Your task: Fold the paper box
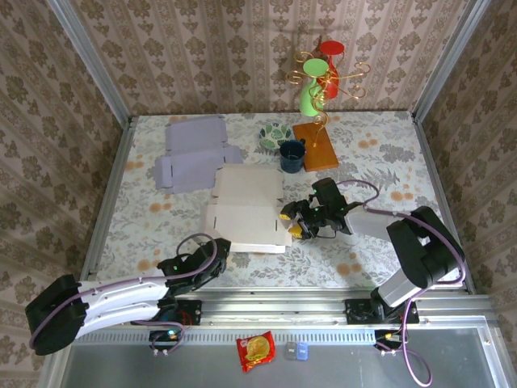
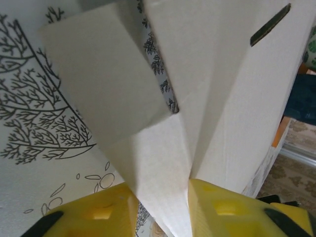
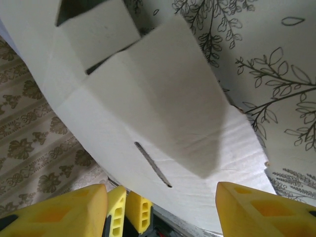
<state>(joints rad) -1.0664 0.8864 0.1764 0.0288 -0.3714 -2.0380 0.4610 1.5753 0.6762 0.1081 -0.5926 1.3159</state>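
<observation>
**Left gripper [image 2: 160,192] closes on paper box [image 1: 246,212] flap [image 2: 158,158]**

The paper box lies mid-table, its near-left flap between those still-open jaws. Right gripper [image 3: 160,192] stands open astride the box's right edge, bracing nothing, so a pull could drag the whole sheet or crease the flap off its score.

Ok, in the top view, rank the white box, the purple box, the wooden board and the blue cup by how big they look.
1. White box and purple box: about alike, too close to rank.
2. Board.
3. Cup.
</observation>
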